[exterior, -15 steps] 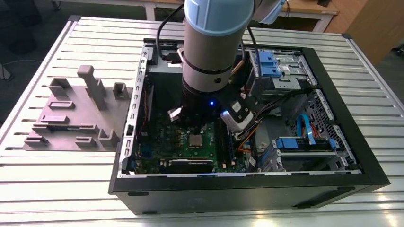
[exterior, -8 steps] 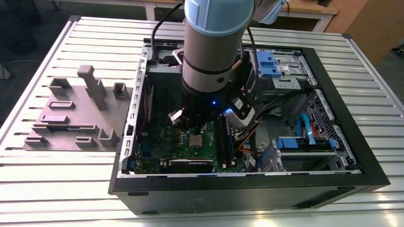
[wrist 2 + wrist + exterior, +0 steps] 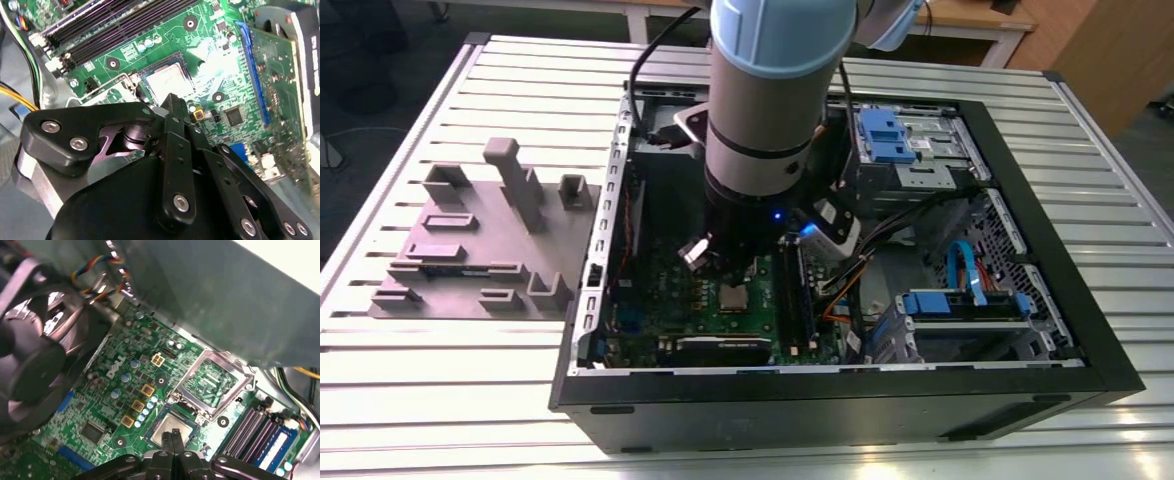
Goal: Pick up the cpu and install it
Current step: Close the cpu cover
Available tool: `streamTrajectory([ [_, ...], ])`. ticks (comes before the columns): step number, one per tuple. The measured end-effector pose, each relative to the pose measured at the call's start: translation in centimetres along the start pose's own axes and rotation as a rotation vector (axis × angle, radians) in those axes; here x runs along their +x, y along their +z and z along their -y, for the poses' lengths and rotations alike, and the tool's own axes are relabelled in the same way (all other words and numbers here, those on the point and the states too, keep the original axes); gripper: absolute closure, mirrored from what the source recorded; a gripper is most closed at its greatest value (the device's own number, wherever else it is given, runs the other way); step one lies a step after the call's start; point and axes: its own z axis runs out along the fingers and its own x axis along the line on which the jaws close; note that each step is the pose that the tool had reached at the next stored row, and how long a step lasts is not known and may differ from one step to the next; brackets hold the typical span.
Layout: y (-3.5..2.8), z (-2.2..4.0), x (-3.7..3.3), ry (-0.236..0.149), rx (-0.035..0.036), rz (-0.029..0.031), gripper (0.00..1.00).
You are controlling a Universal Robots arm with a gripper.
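The cpu point(image 3: 167, 80) is a small silvery square with a tan rim, lying flat in its socket on the green motherboard point(image 3: 210, 45). The cpu point(image 3: 172, 425) also shows in the first wrist view, and as a pale square point(image 3: 735, 297) in the exterior view. The socket's metal load plate point(image 3: 212, 382) is swung open beside it. My gripper point(image 3: 173, 436) hangs just above the cpu's near edge with its two thin black fingers pressed together and nothing between them. In the second wrist view the gripper point(image 3: 172, 102) tip ends at the socket's edge.
Long black memory sticks point(image 3: 115, 30) lie beside the socket. A black fan point(image 3: 30, 350) and coloured cables point(image 3: 100, 267) stand close by. An upright card with a blue slot point(image 3: 255, 75) sits on the board. The case wall point(image 3: 594, 260) surrounds the arm. A grey fixture point(image 3: 480, 240) rests on the table.
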Motion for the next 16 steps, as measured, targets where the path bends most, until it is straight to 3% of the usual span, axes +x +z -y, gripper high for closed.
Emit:
streamTrajectory([
  [16, 0.37, 0.02, -0.01, -0.291, 0.0043, -0.0102, 0.9],
])
